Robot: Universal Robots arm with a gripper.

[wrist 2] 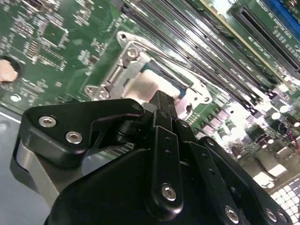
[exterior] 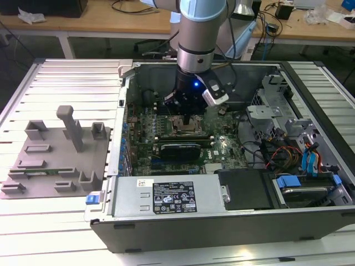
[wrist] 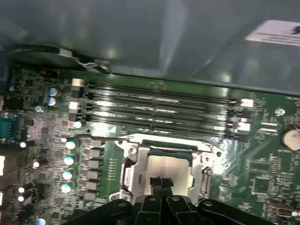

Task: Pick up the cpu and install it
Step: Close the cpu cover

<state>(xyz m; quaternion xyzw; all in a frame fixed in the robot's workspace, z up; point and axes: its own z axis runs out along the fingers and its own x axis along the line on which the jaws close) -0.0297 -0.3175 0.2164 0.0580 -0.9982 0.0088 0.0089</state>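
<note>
silver-grey cpu (wrist: 169, 165) lying in the socket (wrist: 132, 172), black hand (wrist: 161, 182) closed, poised over its top

Open computer case (exterior: 222, 227) and fixture tray (exterior: 55, 149) side by side on the table (exterior: 66, 83)

The case lies at the exterior view's right and the tray at its left. Inside the case, the power supply (exterior: 172, 197) runs along the near wall, the motherboard (exterior: 166, 138) lies behind it, and the drive bays (exterior: 299, 160) are to the right. The cpu (wrist: 164, 166) sits in the socket (wrist: 129, 173) beside the memory slots (wrist: 159, 108), with the gripper (wrist: 160, 182) directly over it.
</note>
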